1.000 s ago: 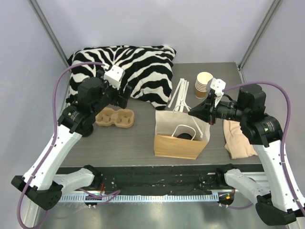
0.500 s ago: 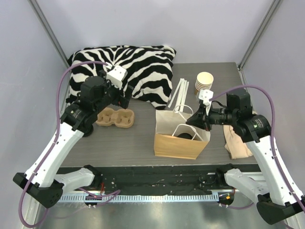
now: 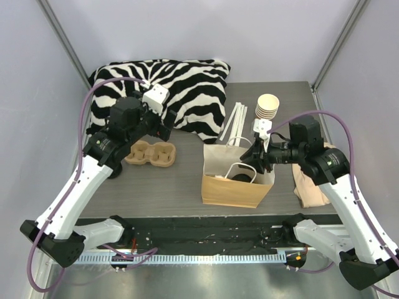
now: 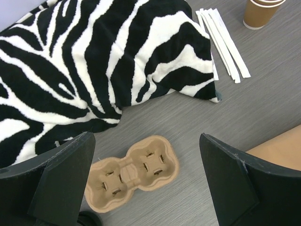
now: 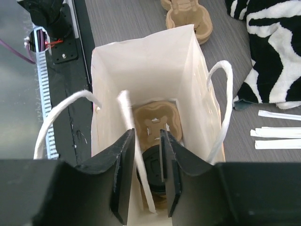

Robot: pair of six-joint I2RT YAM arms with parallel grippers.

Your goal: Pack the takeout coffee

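Note:
The takeout coffee (image 5: 153,165) stands inside the brown paper bag (image 5: 155,66), only its black lid showing, next to a tan cup carrier (image 5: 155,120) on the bag floor. From above, the lid (image 3: 240,177) shows in the bag's mouth (image 3: 234,190). My right gripper (image 5: 146,136) hangs over the bag opening (image 3: 249,159), open. A white wrapped straw (image 5: 127,113) leans loose between its fingers, down into the bag. My left gripper (image 4: 146,141) is wide open and empty, above a second cup carrier (image 4: 134,172) on the table (image 3: 163,128).
A zebra-striped pillow (image 3: 181,87) fills the back left. A stack of lidless cups (image 3: 267,107) and loose wrapped straws (image 3: 235,124) lie behind the bag. A tan cloth (image 3: 308,180) lies right of it. The cup carrier (image 3: 151,154) sits left of the bag.
My right gripper has moved left over the bag's mouth and its jaws have parted around the straw. The left arm has shifted slightly.

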